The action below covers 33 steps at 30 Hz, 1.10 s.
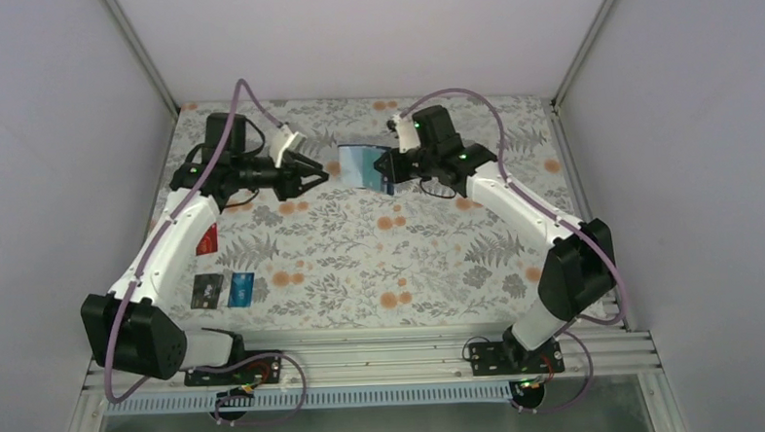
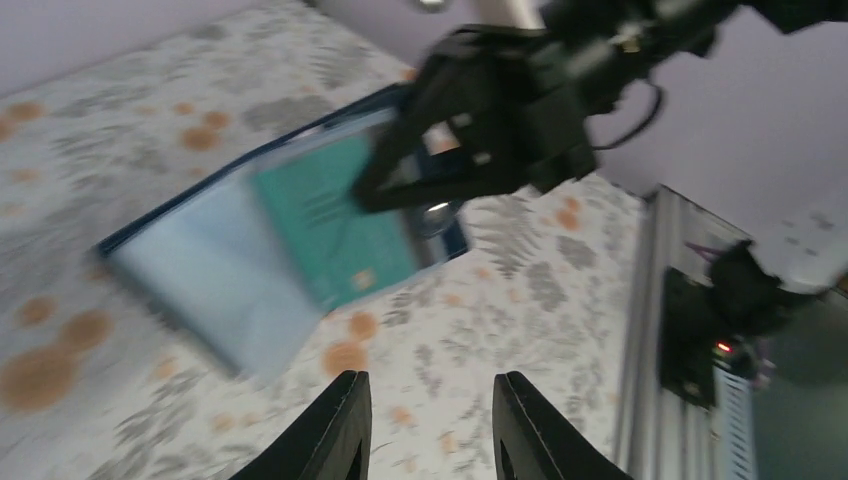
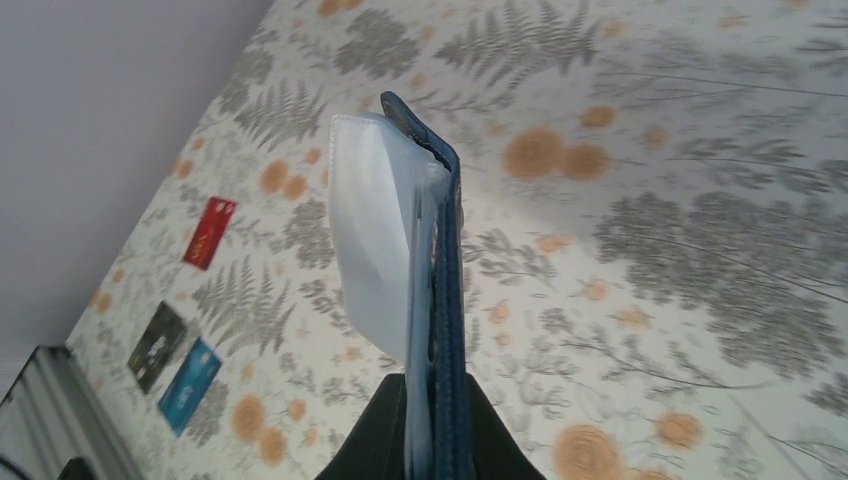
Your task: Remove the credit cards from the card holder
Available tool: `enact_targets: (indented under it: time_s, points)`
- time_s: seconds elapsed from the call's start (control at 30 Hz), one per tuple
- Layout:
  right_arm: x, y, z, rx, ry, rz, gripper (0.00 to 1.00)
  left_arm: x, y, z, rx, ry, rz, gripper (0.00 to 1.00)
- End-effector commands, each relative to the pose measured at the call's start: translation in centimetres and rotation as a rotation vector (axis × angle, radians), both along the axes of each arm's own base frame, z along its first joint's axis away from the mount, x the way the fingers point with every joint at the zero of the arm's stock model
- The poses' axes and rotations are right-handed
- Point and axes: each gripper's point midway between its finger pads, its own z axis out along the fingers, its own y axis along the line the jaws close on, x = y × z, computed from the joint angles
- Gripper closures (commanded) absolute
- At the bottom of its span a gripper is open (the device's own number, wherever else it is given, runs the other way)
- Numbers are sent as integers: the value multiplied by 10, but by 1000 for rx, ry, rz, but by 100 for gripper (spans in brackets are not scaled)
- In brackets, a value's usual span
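Note:
The navy card holder [image 1: 359, 166] hangs above the far middle of the table, with my right gripper [image 1: 389, 173] shut on its right edge. In the right wrist view the card holder [image 3: 440, 250] stands edge-on between the jaws of the right gripper [image 3: 437, 430], its pale blue pockets fanning left. A teal card [image 2: 335, 225] lies in the open card holder [image 2: 215, 275]. My left gripper [image 1: 316, 175] is open and empty just left of the holder; in its own view the left gripper [image 2: 430, 400] holds nothing. Red [image 1: 206, 241], black [image 1: 206, 290] and blue [image 1: 241, 289] credit cards lie flat at the left.
The floral table cover [image 1: 381, 265] spreads under both arms. White walls close in the back and sides. An aluminium rail [image 1: 385, 357] carries the arm bases along the near edge. The right arm's black wrist [image 2: 500, 110] fills the top of the left wrist view.

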Motion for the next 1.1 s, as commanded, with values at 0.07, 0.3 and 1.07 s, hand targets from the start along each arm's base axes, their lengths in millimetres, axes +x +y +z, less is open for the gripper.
enact_targets:
  time_s: [0.07, 0.3, 1.07]
  points:
    - [-19, 47, 40, 123, -86, 175, 96, -35, -44, 7, -82, 40, -247, 68]
    - [-65, 66, 77, 289, -158, 454, 96, -21, -38, -6, -53, 70, -194, 68]
    - [-111, 66, 114, 415, -272, 694, 96, -84, -43, 36, -223, -24, -465, 95]
